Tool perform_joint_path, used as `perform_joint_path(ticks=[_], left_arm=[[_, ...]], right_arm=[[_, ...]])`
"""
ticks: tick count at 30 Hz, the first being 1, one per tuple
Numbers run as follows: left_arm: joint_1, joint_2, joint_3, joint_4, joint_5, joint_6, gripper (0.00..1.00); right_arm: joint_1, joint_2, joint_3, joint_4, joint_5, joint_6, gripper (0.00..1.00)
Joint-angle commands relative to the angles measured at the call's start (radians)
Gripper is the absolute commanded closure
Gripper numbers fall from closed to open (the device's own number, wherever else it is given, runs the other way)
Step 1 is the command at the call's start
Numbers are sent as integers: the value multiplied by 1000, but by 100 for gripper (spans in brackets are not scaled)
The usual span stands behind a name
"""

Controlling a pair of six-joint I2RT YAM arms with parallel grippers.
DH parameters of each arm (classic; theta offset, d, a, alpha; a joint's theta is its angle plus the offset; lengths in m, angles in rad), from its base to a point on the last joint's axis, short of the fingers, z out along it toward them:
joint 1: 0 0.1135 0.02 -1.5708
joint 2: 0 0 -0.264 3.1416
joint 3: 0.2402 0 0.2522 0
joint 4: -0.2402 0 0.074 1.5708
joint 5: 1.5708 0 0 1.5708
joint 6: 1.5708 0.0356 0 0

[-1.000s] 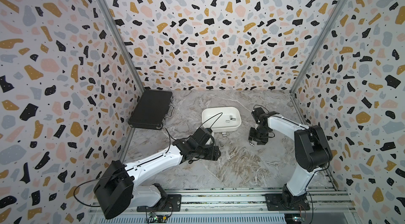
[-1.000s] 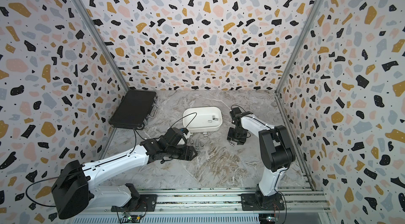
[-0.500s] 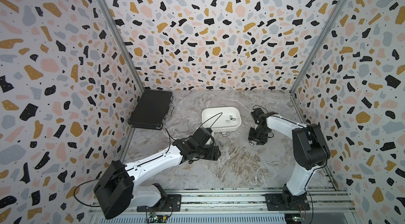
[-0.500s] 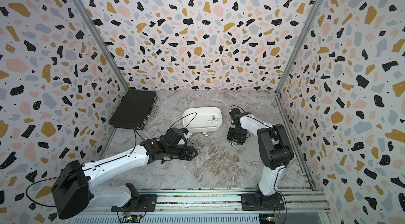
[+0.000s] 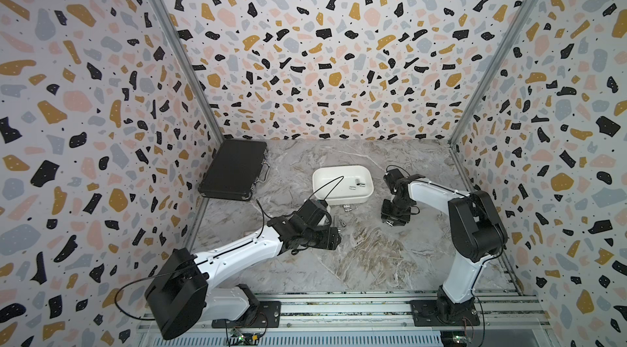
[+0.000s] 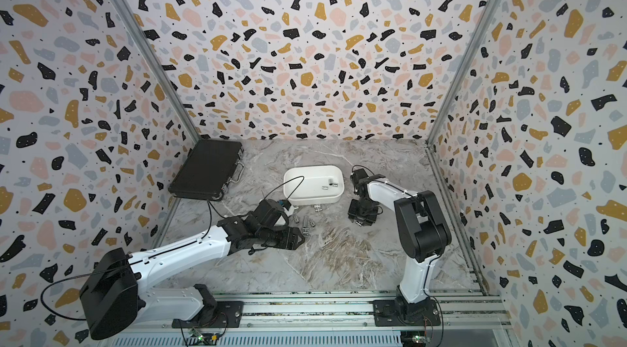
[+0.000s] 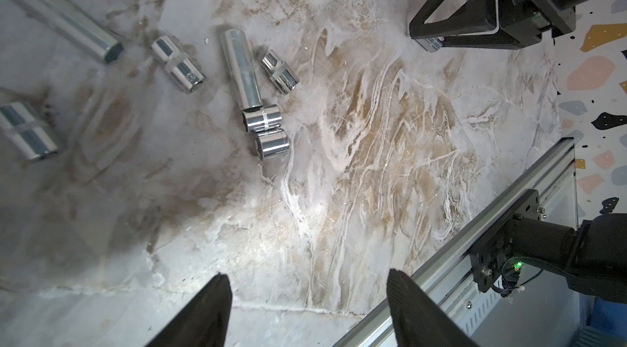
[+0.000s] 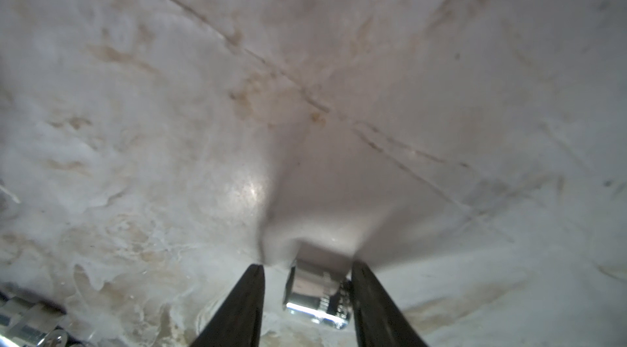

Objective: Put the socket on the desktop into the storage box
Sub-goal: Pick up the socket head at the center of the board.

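- Down low at the desktop (image 5: 373, 260) with the right gripper (image 8: 307, 269), near the right end of the storage box (image 5: 342, 197).
- Straddling one short chrome socket (image 8: 317, 294) that lies on its side on the marble: one finger (image 8: 369, 301) against it, a gap at the other, so not yet clamped.
- Narrower between those jaws than a second ago; same spot beside the box, elbow drawn slightly toward the middle.
- No change at the left gripper (image 7: 305, 277) since then: spread wide, empty, hovering over bare marble.
- Ahead of it, a loose cluster of sockets (image 7: 263, 119) around a long socket (image 7: 241, 68), all on the desktop, apart from the box.
- Two more small sockets (image 5: 347, 207) just in front of the box wall.
- Inside the box already, three sockets (image 5: 358, 180).
- At the far left, against the wall, a closed black case (image 5: 234, 168).
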Motion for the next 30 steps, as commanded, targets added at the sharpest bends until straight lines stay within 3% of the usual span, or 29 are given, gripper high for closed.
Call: perform_joint_path(ticks=[1,7,17,30], left_arm=[[-4,-28,-13,25,-18,-3,24],[-5,-36,-17,25,-21,-4,24],[-5,-46,-15,19,-29,-8,24],[3,-65,29,-91,-171,-25,21]], right_arm=[[6,7,-4,-4,9,18,58],[7,4,-11,2,5,18,75],[8,-17,-19,7,-2,14,77],[36,-80,33,-31,-10,-9,78]])
